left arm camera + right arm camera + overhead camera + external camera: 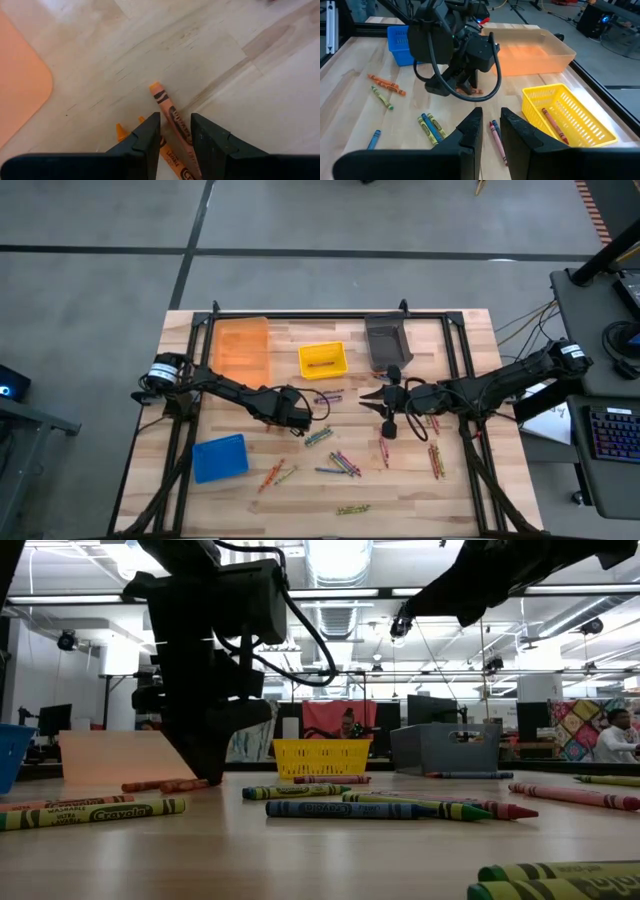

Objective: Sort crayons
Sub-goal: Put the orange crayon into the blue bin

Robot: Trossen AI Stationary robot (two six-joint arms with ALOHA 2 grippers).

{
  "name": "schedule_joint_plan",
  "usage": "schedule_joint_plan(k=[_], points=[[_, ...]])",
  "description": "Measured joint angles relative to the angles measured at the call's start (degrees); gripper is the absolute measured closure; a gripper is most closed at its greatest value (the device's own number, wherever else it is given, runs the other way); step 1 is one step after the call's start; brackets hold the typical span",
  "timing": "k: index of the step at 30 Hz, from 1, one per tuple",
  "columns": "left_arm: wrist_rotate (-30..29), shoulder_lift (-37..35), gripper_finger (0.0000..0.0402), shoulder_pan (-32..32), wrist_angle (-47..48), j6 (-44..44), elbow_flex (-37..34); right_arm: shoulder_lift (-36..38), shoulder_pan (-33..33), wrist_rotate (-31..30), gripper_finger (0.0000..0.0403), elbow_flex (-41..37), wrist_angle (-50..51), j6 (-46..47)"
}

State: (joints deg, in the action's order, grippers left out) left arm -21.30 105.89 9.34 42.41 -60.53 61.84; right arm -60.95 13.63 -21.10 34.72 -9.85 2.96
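Three thin orange wax crayons (pixel 172 115) are straddled at frame bottom by the lowered left pincer (pixel 175 131), slightly parted, nothing gripped.

Bench (pixel 420 500) is pale wood planks, smooth with a matt finish. Crayons (pixel 350 808) are paper-wrapped wax. Yellow bin (pixel 570 107) is glossy mesh plastic, orange bin (pixel 535 50) translucent plastic.

High view: set overhead, aimed straight down; the whole table (pixel 420 490) is covered
Low view: placed at tabletop height, aimed level across nearby crayons (pixel 380 808)
Wrist views: aimed past each arm's fingers; only the right one shares the yellow bin (pixel 570 117) with the high and low views
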Motion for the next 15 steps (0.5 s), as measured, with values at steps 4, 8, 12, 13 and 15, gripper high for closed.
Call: schedule_joint_plan(k=[4, 8, 12, 13, 15], points=[[0.0, 0.0, 0.0311, 0.07, -0.53, 0.0, -0.01, 0.0, -0.04, 0.0, 0.0344, 0.0, -0.01, 0.0], [0.86, 0.0, 0.0311, 0.11, -2.5, 0.03, -0.25, 0.0, -0.07, 0.0, 0.0344, 0.0, 0.0, 0.0], [0.9, 0.0, 0.0311, 0.11, -5.17, 0.05, -0.65, 0.0, -0.07, 0.0, 0.0344, 0.0, 0.0, 0.0], [1.11, 0.0, 0.0311, 0.11, -5.74, -0.02, -0.66, 0.0, -0.07, 0.0, 0.0344, 0.0, 0.0, 0.0], [1.39, 0.0, 0.0311, 0.23, -6.41, -0.47, -0.66, 0.0, -0.07, 0.0, 0.0344, 0.0, 0.02, 0.0]])
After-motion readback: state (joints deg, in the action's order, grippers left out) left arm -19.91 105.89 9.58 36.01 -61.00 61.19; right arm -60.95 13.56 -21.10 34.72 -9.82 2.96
